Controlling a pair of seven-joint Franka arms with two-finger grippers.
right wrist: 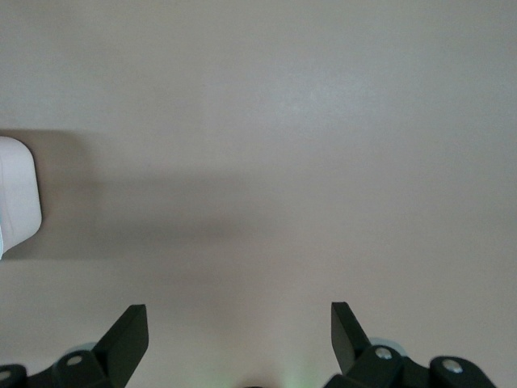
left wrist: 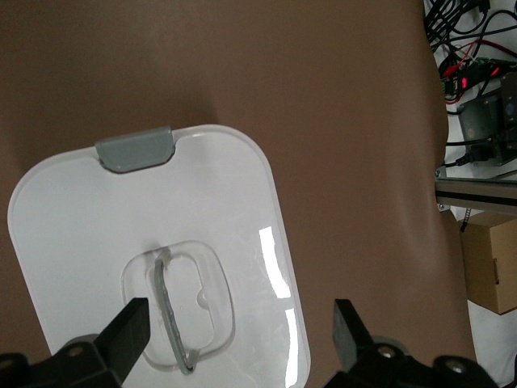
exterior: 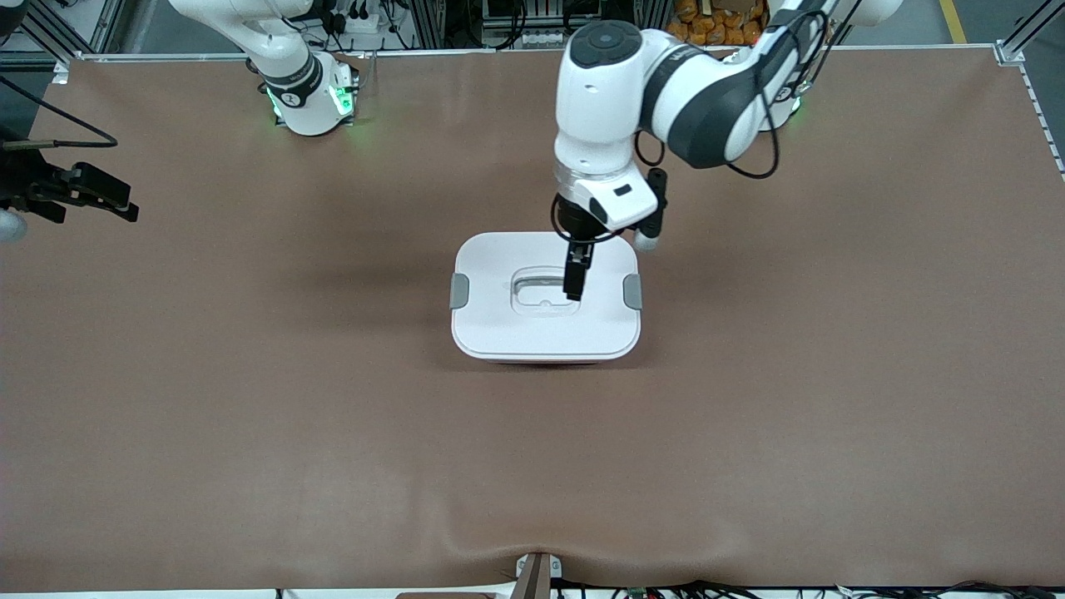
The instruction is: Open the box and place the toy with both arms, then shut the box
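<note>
A brown mat covers the whole table, smooth across most of the front view and puckered into a low ridge at the bottom centre, where a small bracket sits at the edge. The mat is matte and takes soft shadows, one stretching from the box toward the right arm's end.

The box stands in the middle of the front view, lid on, one grey clip at the end toward the right arm and another at the end toward the left arm. A recessed handle lies in the lid's centre; in the left wrist view it lies flat in its clear well. The toy is not in any view.

The left arm comes in from the upper right of the front view and bends down over the box. The left gripper hangs over the lid at the handle, jaws wide, nothing between them.

The right arm's base stands at the upper left of the front view. The right gripper shows at the left edge of that view, over bare mat well apart from the box, jaws wide and holding nothing; this arm waits. A corner of the lid shows in its wrist view.

Along the top of the front view, past the table's metal edge rail, are aluminium frame posts, cables and a heap of orange packets. The left wrist view shows a cardboard carton and wired electronics off the table's edge.
</note>
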